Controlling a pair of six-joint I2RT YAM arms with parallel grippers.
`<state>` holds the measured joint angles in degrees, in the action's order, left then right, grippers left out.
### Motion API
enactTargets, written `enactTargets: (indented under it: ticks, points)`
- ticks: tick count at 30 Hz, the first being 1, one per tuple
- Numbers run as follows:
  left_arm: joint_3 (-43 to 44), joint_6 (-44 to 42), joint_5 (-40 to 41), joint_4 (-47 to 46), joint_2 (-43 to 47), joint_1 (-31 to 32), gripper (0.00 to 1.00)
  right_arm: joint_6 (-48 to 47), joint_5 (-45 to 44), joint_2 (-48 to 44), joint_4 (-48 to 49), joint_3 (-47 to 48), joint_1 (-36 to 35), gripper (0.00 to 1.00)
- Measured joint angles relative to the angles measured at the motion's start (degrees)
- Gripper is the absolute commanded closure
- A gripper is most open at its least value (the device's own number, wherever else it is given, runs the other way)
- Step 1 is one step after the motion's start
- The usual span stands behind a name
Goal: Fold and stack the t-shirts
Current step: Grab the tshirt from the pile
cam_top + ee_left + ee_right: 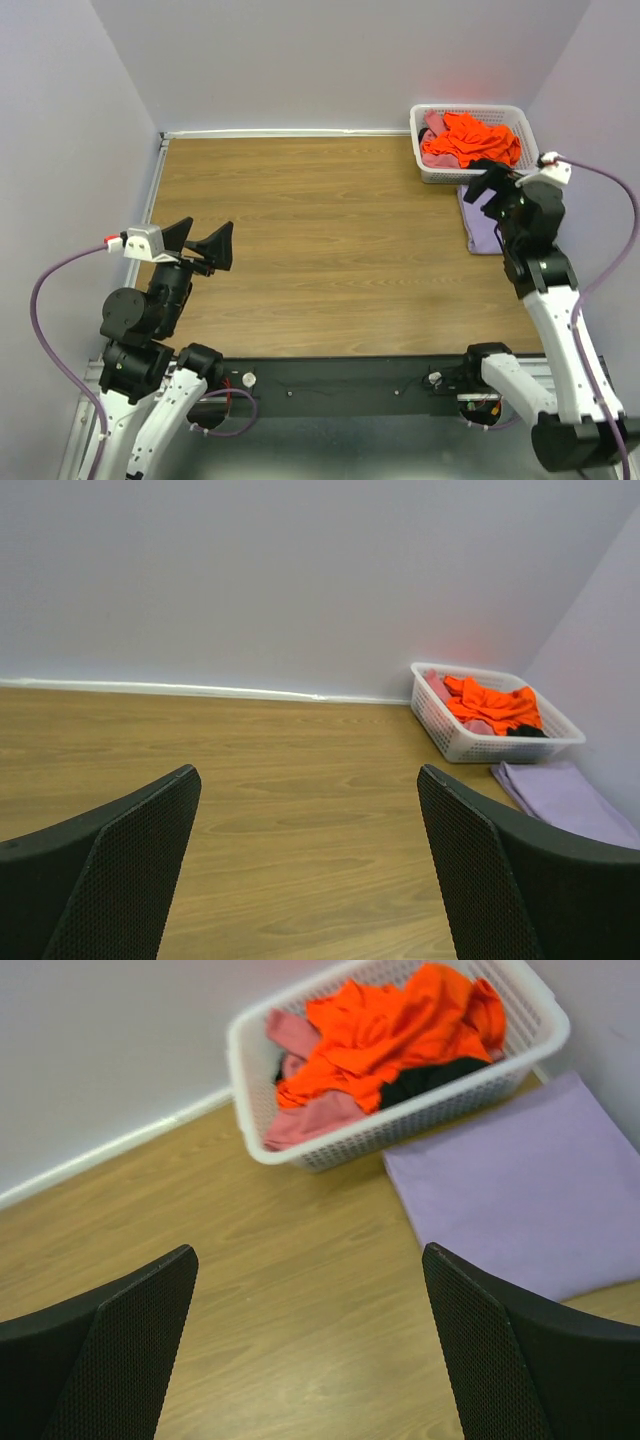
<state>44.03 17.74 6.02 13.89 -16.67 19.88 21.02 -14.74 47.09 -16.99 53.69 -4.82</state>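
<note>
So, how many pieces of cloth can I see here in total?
4. Orange shirt, pink shirt and black cloth lie in the white basket; the lavender shirt lies folded on the table beside it. More may be hidden underneath.

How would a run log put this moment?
lavender shirt: folded flat beside basket | orange shirt: in basket | left gripper: open, empty | right gripper: open, empty
</note>
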Motion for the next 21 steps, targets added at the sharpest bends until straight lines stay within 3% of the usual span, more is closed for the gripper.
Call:
enactTargets:
  ticks: [4,10,15,21]
  points:
    - [-1.5,1.4,0.0,0.3,0.3,1.5,0.03,-0.2,-3.7,12.3,-0.4,7.0,0.0,0.00]
    - [-1.7,4.3,1.7,-0.2,-3.6,1.6,0.03,-2.0,-5.0,37.0,0.2,25.7,1.6,0.00]
    - [-1.7,9.1,3.2,-0.5,-11.2,1.6,0.06,0.7,0.6,55.8,0.6,40.5,9.4,0.01]
    - [-1.7,13.9,5.0,-0.4,-13.9,1.6,0.06,7.5,8.4,74.8,0.3,56.7,18.2,0.05]
